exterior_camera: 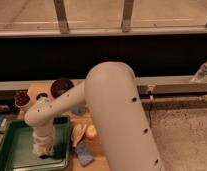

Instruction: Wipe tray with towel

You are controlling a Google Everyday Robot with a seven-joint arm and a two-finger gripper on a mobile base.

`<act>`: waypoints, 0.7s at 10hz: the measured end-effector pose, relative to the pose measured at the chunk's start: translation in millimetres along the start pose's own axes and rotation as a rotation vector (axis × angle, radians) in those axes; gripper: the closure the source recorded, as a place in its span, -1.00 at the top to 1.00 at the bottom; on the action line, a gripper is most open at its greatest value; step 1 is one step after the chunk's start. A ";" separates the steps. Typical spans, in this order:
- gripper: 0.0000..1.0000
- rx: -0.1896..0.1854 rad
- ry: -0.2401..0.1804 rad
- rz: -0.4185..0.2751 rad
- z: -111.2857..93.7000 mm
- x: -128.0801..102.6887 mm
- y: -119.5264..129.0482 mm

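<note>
A green tray [14, 150] lies on the wooden table at the lower left. My gripper [43, 149] points down into the tray's right half, at the end of the white arm [109, 100]. It is shut on a pale crumpled towel [41, 150] and presses it onto the tray floor. The fingertips are hidden in the towel.
A dark bowl [61, 86] and a smaller dark cup [21, 98] stand behind the tray. A yellow item [78, 133], an orange piece [91, 131] and a blue sponge [85, 153] lie just right of the tray. A blue object [1, 123] sits at the far left.
</note>
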 end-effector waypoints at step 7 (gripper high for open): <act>-1.00 0.033 0.045 -0.061 -17.8 -57.4 -50.5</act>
